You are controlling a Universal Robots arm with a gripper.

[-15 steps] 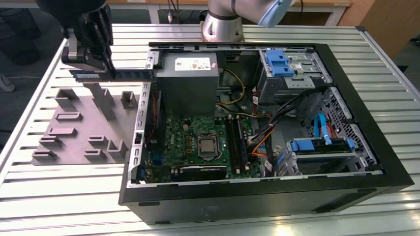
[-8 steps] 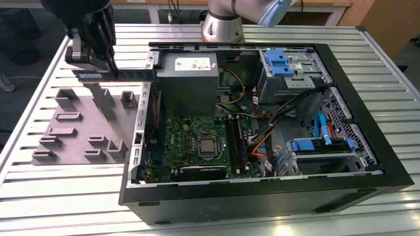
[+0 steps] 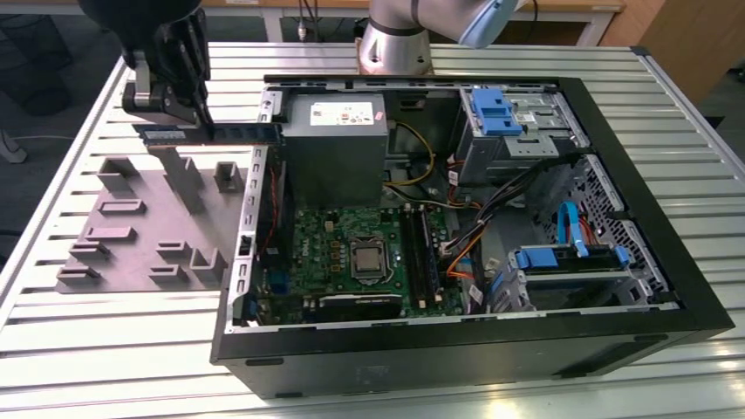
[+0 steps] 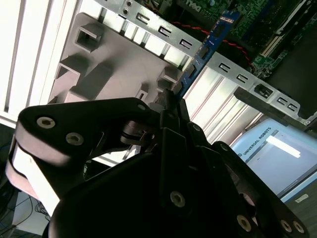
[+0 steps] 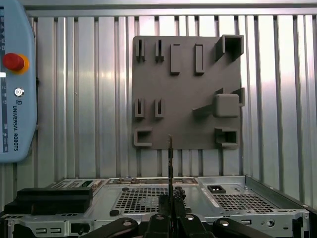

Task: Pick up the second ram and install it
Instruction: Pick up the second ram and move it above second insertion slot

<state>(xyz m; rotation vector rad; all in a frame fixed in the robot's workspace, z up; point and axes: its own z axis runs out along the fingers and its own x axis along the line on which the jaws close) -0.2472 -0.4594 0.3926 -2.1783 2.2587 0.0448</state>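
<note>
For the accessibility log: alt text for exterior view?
The tool holds the second ram level in the air, beside the grey fixture tray and the open computer case. Both sit on a slatted metal table.

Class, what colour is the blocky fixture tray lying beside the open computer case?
The fixture tray is plain grey, clearest in the first wrist view.

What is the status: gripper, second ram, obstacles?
Gripper shut on second ram. It hangs over fixture tray, beside computer case. No obstruction seen.
</note>
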